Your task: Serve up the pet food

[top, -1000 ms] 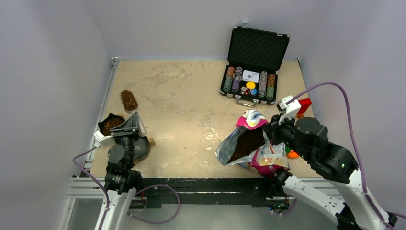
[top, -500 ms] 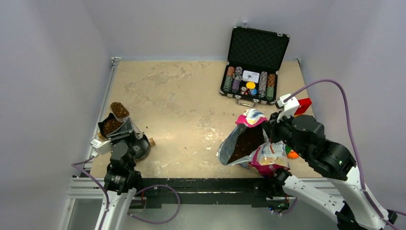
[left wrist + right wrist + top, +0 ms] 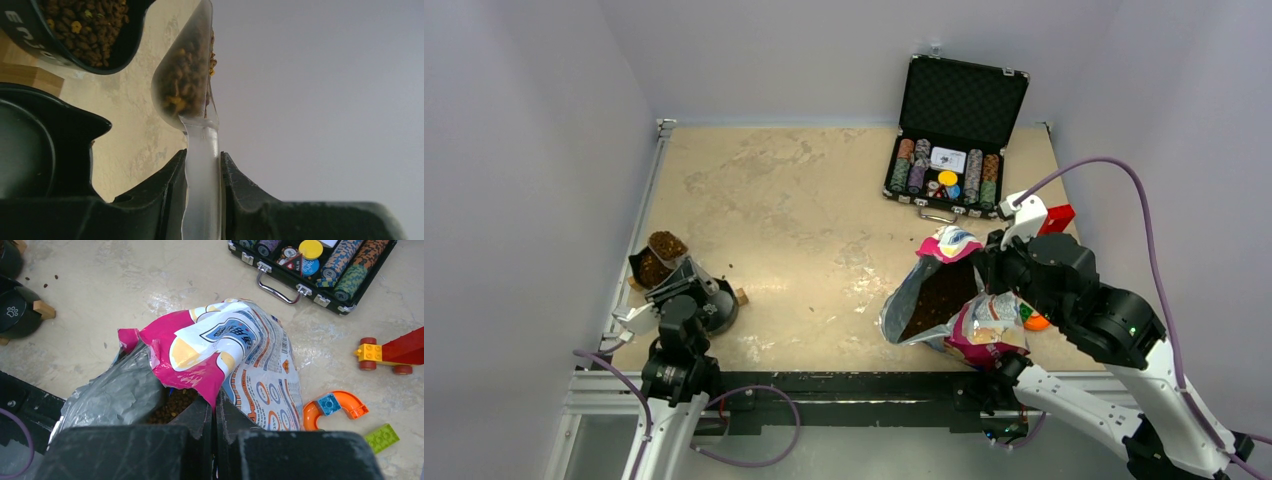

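My left gripper (image 3: 686, 284) is shut on the handle (image 3: 202, 190) of a clear plastic scoop (image 3: 187, 75) that is full of pet food (image 3: 182, 82). In the top view the scoop (image 3: 667, 244) hangs at the far rim of a black bowl (image 3: 648, 269) that holds kibble (image 3: 85, 25). A second black bowl (image 3: 716, 308) stands beside my left gripper. My right gripper (image 3: 215, 407) is shut on the pink torn edge of the open food bag (image 3: 225, 350). It holds the bag (image 3: 944, 300) upright, and brown kibble (image 3: 172, 407) shows inside.
An open poker chip case (image 3: 954, 150) stands at the far right. A red toy car (image 3: 395, 350), an orange curved piece (image 3: 340, 405) and a green brick (image 3: 382, 437) lie right of the bag. A few loose pellets (image 3: 50, 280) lie by the paw-print bowl (image 3: 17, 315).
My left gripper has drawn the full scoop back and to the left, from beyond the bowl to its far rim. The right arm and the bag have hardly moved.
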### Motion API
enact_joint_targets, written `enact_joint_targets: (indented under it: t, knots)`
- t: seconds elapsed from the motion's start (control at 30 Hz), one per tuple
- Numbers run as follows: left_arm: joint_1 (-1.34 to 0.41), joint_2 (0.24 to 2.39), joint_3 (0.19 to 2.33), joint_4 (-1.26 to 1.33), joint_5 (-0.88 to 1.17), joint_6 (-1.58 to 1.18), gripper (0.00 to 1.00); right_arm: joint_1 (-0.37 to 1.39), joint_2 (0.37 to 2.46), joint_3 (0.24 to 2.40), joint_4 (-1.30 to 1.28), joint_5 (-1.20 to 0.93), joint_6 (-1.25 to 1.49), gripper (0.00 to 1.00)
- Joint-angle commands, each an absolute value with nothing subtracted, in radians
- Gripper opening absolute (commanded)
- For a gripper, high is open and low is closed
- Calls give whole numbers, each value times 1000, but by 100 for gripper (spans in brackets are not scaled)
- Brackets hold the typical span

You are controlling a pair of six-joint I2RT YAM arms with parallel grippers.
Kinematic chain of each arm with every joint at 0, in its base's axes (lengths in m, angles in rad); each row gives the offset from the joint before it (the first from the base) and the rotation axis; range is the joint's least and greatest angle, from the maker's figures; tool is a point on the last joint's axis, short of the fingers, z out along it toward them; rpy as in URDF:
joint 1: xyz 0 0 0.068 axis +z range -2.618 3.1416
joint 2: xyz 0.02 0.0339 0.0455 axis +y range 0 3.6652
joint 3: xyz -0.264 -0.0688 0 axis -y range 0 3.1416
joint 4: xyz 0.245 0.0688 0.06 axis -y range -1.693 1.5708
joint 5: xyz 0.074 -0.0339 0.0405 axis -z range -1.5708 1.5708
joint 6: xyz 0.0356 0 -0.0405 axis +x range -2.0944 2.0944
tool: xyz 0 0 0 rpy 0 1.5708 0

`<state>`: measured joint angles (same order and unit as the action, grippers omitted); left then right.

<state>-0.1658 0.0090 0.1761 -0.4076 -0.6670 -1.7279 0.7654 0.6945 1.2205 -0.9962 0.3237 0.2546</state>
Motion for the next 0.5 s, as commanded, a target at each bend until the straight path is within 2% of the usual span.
enact_joint_targets:
  t: [0.0,0.23,0.47]
  knots:
    - [-160,-64,194,-489,-736,-1852,0,769,697,1274,-946,365,273,0]
    - [-161,-66,178,-540,-750,-1954,0,769,695,1272,-950,371,278,0]
    - [-161,-74,222,-733,-773,-2093,0,768,703,1277,-950,367,286,0]
